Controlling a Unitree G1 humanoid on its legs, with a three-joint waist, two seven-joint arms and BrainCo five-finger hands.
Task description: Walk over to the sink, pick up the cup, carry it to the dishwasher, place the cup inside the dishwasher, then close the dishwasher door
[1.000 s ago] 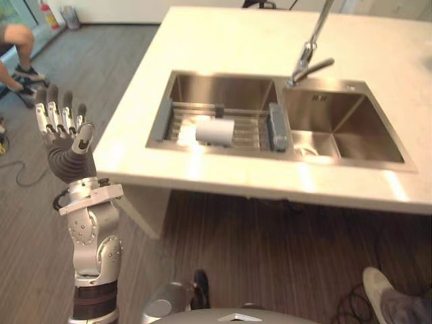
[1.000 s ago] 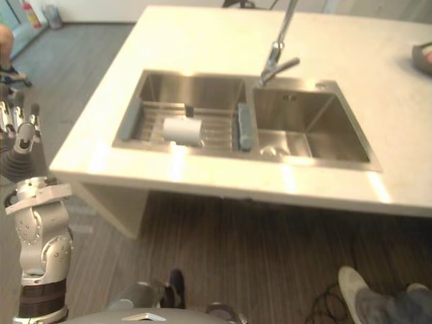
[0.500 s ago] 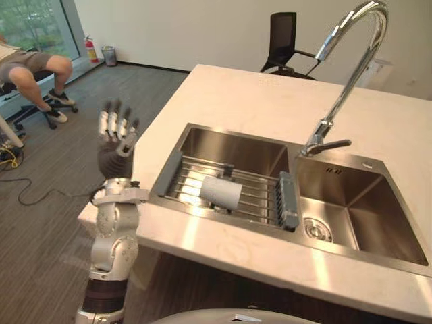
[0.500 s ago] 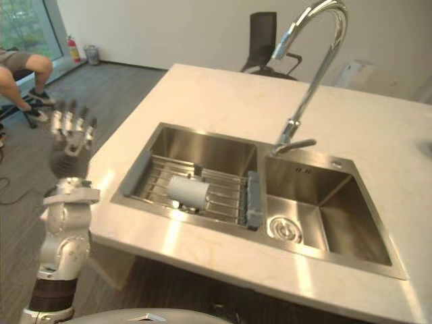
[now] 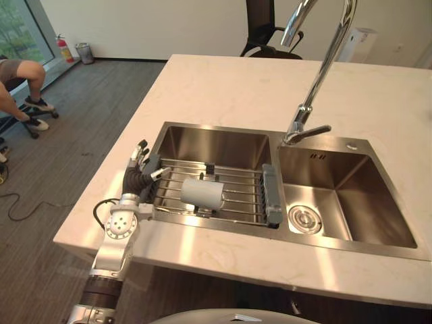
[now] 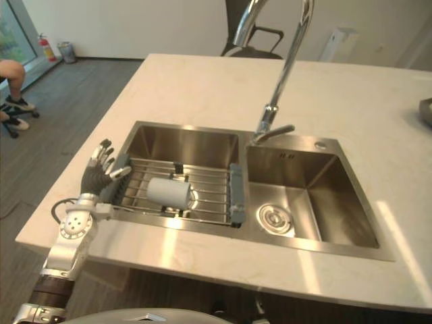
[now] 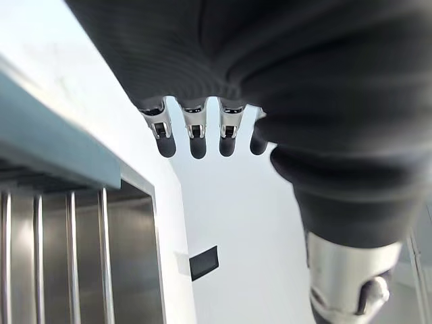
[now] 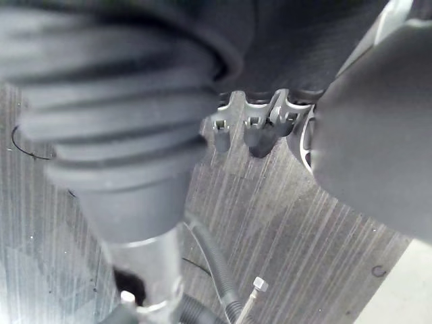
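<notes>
The left hand (image 5: 138,177), fingers spread, hovered near the pale round cup (image 5: 201,193) on the steel sink rack (image 5: 237,181); grabbing it seemed next.

Grey cup (image 5: 201,193), silver sink (image 5: 217,144)

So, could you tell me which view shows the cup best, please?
The left eye view: the cup lies on its side on the rack, whole and near centre. The right eye view shows the same, further left. The wrist views face rack bars and floor.
</notes>
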